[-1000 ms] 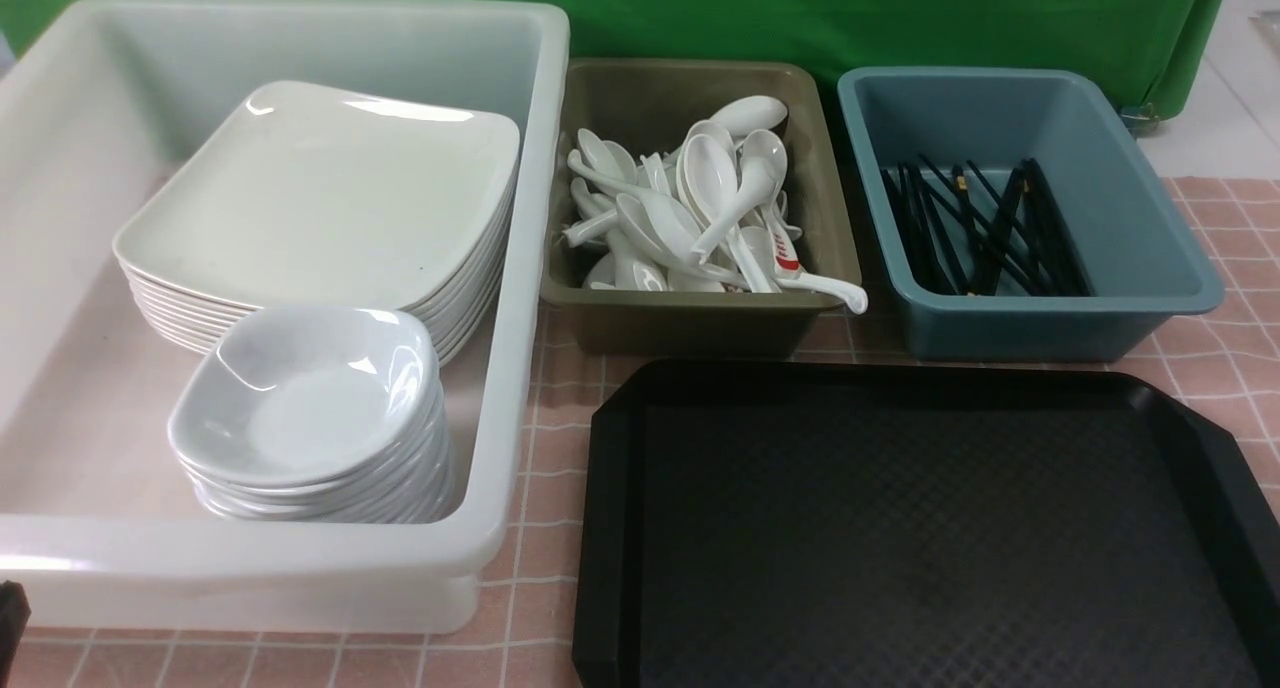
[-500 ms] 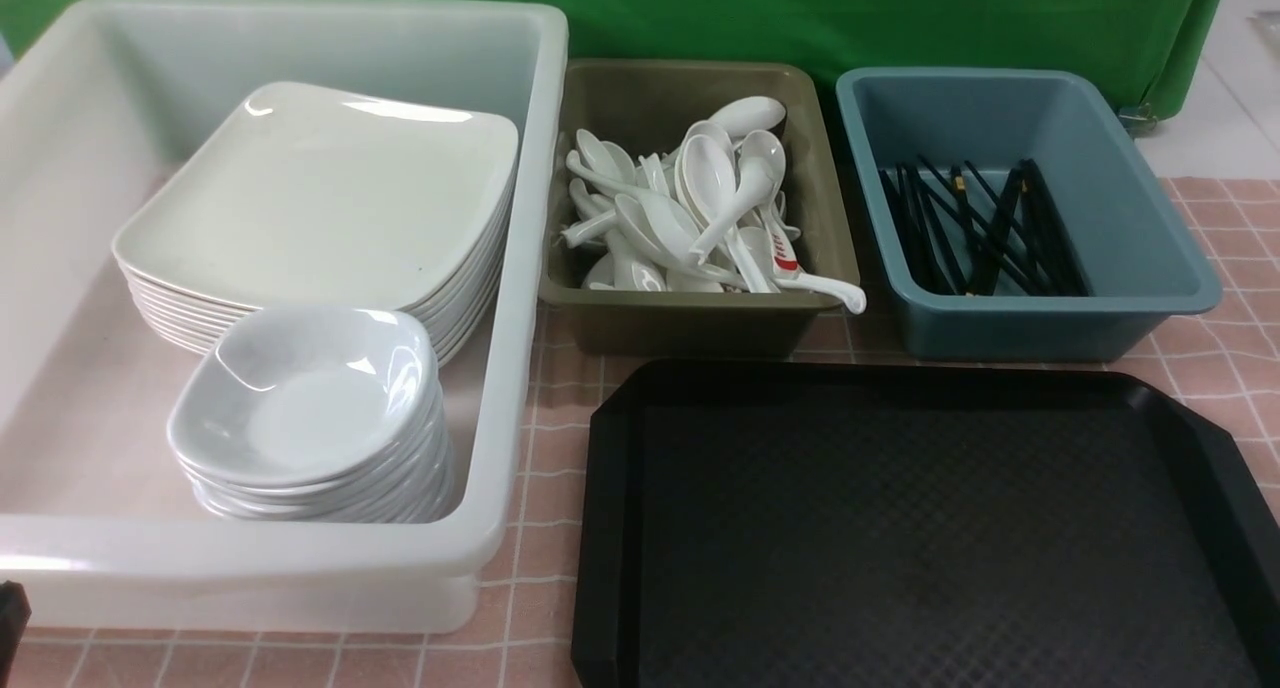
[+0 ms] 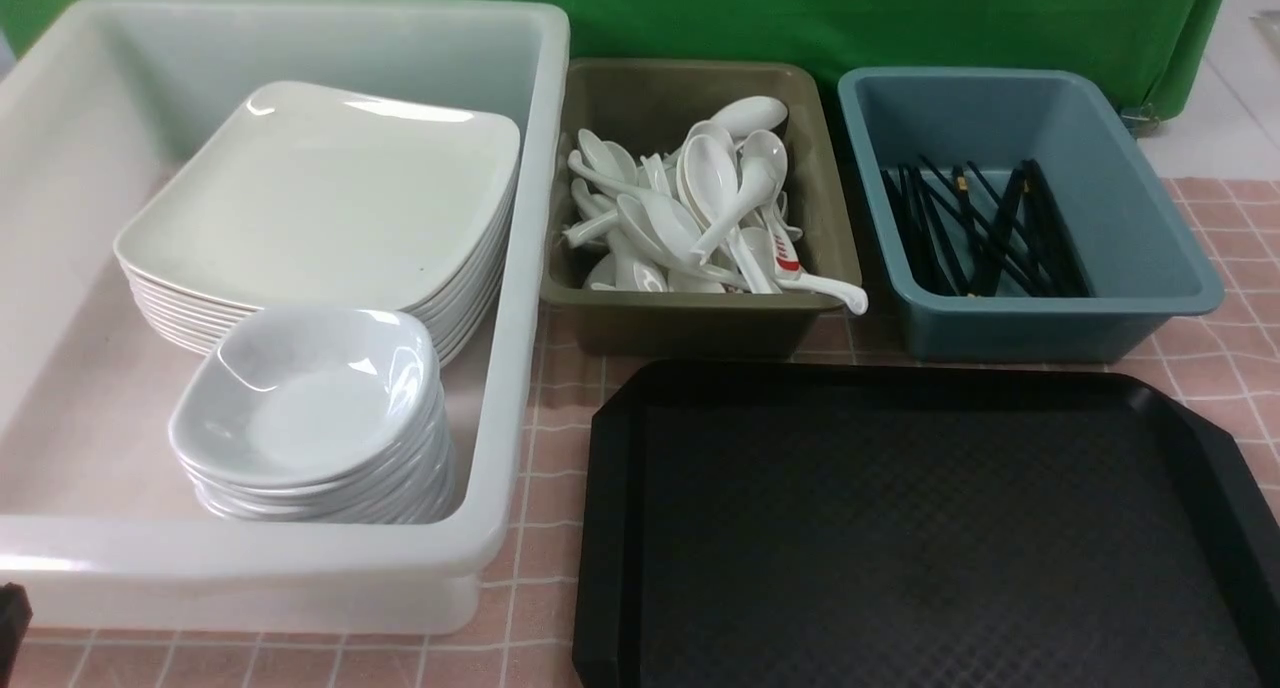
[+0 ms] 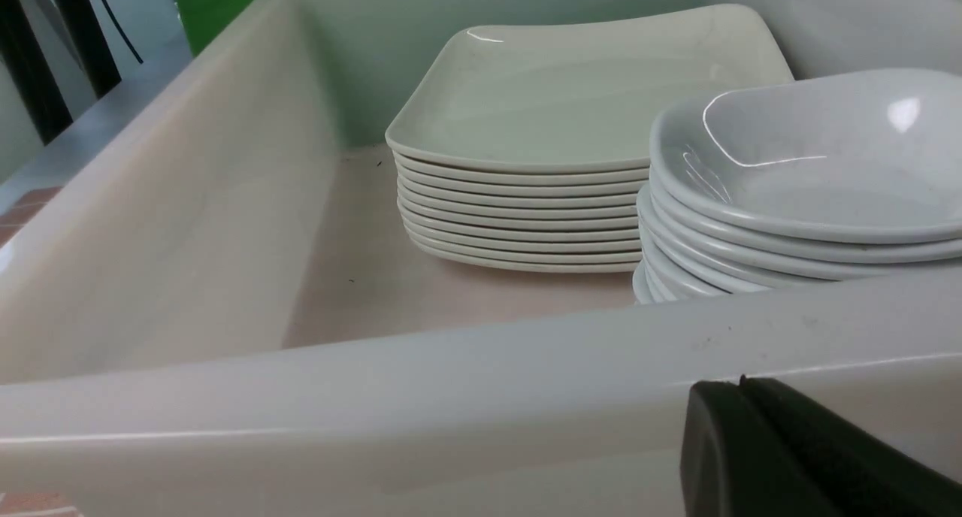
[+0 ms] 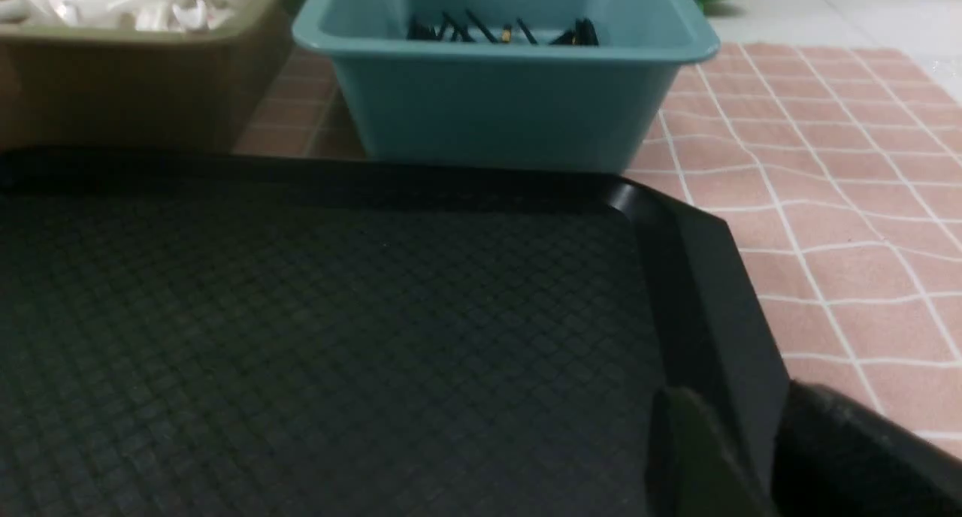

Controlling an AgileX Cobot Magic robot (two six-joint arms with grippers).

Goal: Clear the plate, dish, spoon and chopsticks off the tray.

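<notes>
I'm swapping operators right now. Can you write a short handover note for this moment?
Left gripper: only a dark edge in view, state unclear, holding nothing visible. Right gripper: low by the tray's right rim, state unclear.
Tray floor is bare. Plates and dishes are stacked in the white tub, spoons in the olive bin, chopsticks in the blue bin.
Clearing looks done; nothing visibly left.
</notes>
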